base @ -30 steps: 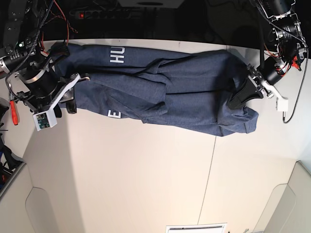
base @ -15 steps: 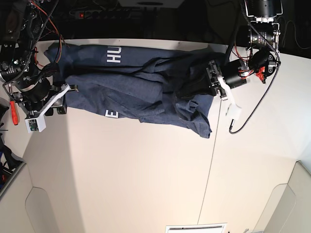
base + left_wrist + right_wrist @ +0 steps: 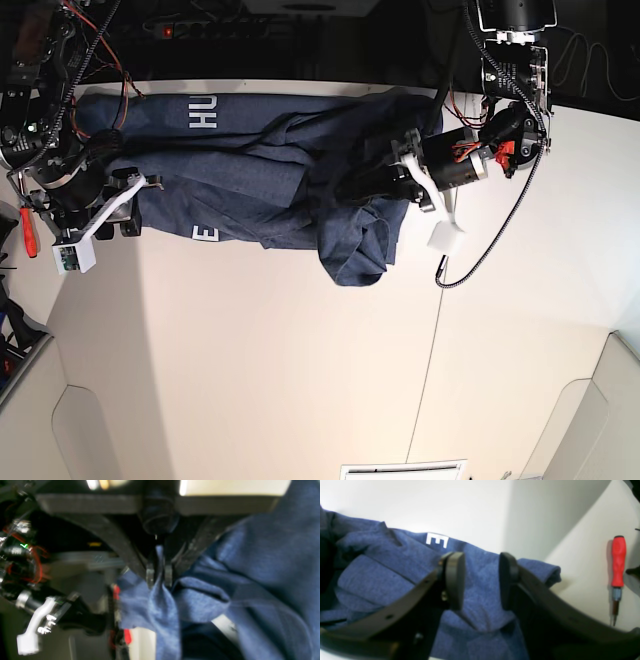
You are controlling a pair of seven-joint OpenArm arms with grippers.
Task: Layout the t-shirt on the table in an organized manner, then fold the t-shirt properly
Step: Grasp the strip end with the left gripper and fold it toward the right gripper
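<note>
t-shirt (image 3: 270,190) fold pinched tight in left gripper (image 3: 159,576); right gripper (image 3: 480,580) half-open, gripping nothing.

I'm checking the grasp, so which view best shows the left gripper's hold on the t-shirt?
The left wrist view: the left gripper is shut on a pinched fold of the t-shirt, seen close though blurred. The base view shows that gripper small, against bunched cloth. The right wrist view misses it.

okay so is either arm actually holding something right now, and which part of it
The left gripper is shut on a bunched fold of the t-shirt, at the end it has dragged inward. The right gripper is open above the shirt, holding nothing.
</note>
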